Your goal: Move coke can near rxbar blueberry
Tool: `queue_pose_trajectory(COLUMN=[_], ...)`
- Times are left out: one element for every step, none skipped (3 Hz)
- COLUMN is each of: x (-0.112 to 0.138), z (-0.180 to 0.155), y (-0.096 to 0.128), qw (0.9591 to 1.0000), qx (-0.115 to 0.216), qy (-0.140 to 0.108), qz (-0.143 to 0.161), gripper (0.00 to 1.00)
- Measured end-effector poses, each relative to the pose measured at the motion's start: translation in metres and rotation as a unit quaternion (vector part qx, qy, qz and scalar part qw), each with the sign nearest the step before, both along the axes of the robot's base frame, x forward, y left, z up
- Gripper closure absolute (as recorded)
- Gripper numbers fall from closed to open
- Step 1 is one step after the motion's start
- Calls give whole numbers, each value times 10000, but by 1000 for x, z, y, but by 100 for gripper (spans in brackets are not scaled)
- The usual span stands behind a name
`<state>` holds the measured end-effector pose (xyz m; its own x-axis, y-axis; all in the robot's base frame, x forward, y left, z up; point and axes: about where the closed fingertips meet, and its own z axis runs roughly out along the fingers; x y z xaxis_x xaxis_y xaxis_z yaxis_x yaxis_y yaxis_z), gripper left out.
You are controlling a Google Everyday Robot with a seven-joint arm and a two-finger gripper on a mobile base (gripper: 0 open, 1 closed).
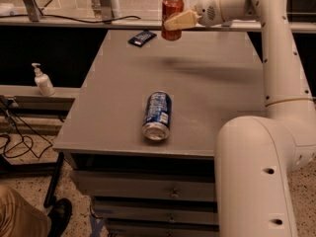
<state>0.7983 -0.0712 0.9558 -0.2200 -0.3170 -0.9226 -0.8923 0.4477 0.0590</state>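
Mid-carry: the gripper (174, 21), jaws clamped on the coke can (173, 5), hangs at the table's (207, 107) twelve o'clock. Next I'd lower it toward eleven o'clock, beside the rxbar blueberry (142, 37).

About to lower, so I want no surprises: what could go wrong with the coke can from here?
The gripper holds the coke can in the air near the far edge of the table; lowered too far back, it may fall off. The rxbar blueberry lies close by; landing on its wrapper could tip the can.
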Motion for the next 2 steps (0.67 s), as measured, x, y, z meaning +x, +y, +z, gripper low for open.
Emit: queue_pose_trajectory(x=[-11, -11], z=[3, 2], y=[8, 9], qw=[9993, 9991], qx=[86, 102], qy=[343, 404], qz=[77, 83], gripper=[100, 100])
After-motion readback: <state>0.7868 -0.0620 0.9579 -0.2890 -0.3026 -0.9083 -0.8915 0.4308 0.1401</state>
